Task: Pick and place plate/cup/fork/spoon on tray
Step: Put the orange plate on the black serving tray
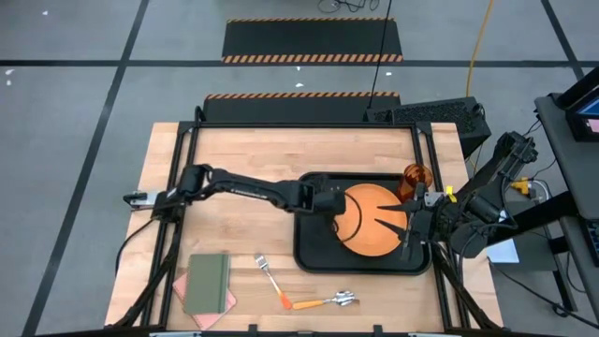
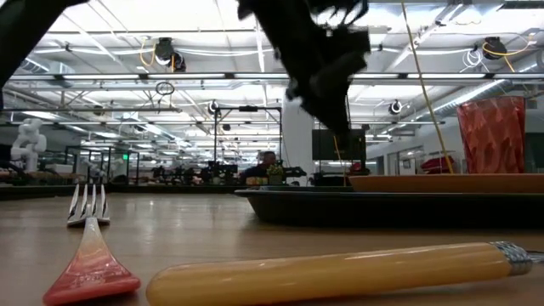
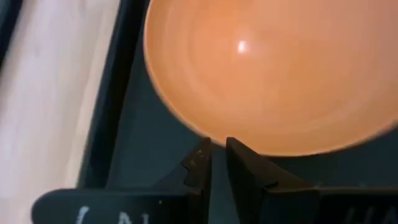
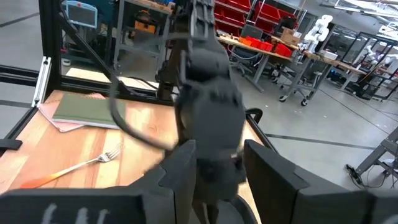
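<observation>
Round flat orange plate (image 1: 374, 221) sits on black rectangular tray (image 1: 314, 255): rigid, slick, grab the rim. Left gripper (image 3: 217, 151) at plate's 9 o'clock edge, fingers nearly together, holding nothing. Right gripper (image 4: 214, 171) spread.

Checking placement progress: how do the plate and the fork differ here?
The plate lies inside the black tray; the fork lies outside it on the bare table. The plate is round and far larger; the fork is slim, with metal tines. The plate has the left pincer at its rim; the fork lies alone. Both are orange.
</observation>
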`<move>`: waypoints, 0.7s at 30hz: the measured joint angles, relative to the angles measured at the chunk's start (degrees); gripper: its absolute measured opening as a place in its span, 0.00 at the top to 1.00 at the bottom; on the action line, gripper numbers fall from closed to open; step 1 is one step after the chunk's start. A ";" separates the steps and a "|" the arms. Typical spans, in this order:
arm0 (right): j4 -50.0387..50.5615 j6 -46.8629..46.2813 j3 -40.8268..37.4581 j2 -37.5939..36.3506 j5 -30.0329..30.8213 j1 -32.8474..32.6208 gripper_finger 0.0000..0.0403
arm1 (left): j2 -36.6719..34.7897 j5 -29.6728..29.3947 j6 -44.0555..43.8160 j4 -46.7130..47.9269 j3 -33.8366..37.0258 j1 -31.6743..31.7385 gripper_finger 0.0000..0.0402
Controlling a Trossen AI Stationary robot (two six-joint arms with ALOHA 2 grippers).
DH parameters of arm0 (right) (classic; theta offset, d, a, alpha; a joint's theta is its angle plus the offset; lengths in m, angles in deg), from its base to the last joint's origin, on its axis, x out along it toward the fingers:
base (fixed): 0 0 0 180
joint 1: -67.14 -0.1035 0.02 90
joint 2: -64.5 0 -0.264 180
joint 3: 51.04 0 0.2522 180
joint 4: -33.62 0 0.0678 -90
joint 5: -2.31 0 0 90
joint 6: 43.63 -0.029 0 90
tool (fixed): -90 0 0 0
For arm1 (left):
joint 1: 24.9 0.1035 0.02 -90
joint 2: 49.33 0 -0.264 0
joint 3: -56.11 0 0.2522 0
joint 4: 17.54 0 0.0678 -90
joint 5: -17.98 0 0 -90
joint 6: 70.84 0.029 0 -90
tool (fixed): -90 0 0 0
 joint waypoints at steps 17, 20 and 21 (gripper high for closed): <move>-0.02 0.42 -0.01 0.00 0.00 0.07 0.68 | 4.07 4.99 -0.01 -4.04 1.62 1.45 0.87; -0.04 0.44 -0.01 0.00 0.01 0.07 0.68 | 4.07 5.07 -0.01 -5.00 1.60 0.86 0.87; -0.02 0.44 -0.01 0.00 0.00 0.07 0.68 | 4.07 5.06 -0.01 -4.98 1.60 0.74 0.87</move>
